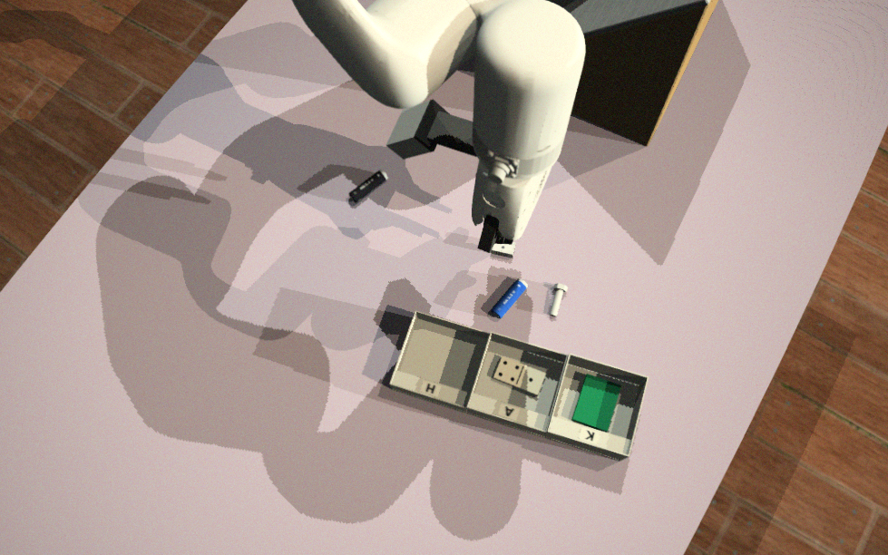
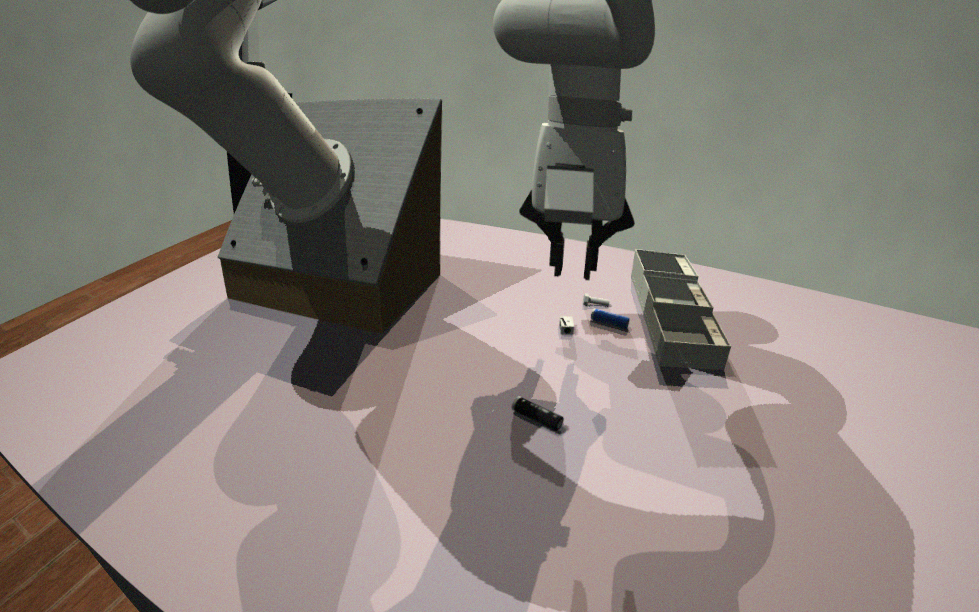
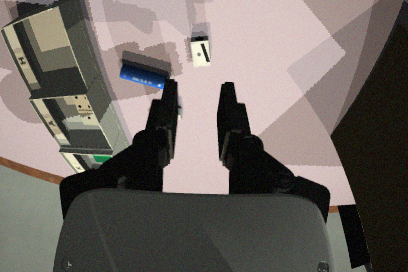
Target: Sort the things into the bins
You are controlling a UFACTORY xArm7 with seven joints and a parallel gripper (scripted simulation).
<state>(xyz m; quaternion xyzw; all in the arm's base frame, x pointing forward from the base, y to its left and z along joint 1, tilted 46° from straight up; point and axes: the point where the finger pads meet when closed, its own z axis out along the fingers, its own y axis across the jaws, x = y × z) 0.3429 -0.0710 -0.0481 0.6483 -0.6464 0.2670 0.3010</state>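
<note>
- A black cylinder (image 1: 368, 186) lies on the pale tabletop (image 1: 122, 427) at the left, well apart from everything else.
- The row of three joined bins sits lower down: bin H (image 1: 405, 348) on the left shows only its floor.
- The middle bin A (image 1: 480, 398) holds one pale game tile with dark pips on both halves.
- The arm hangs over the tabletop with its end effector (image 2: 573, 267) pointing down, raised off the surface; its two dark fingers stand partly apart with nothing between them.
- Below the end effector a small white sharpener (image 3: 200, 50) lies on the tabletop, not in any bin; in the top view the arm's wrist hides all but its lower edge.
- A blue battery (image 1: 507, 297) lies tilted just beside bin A's far wall, outside the bins.
- A small light-coloured bolt (image 1: 556, 297) lies near the battery's right, apart from it.
- Bin K (image 1: 629, 421) at the right end holds a green block (image 1: 596, 402).
- The arm's dark wedge-shaped pedestal (image 1: 681, 82) stands at the upper right of the tabletop.
</note>
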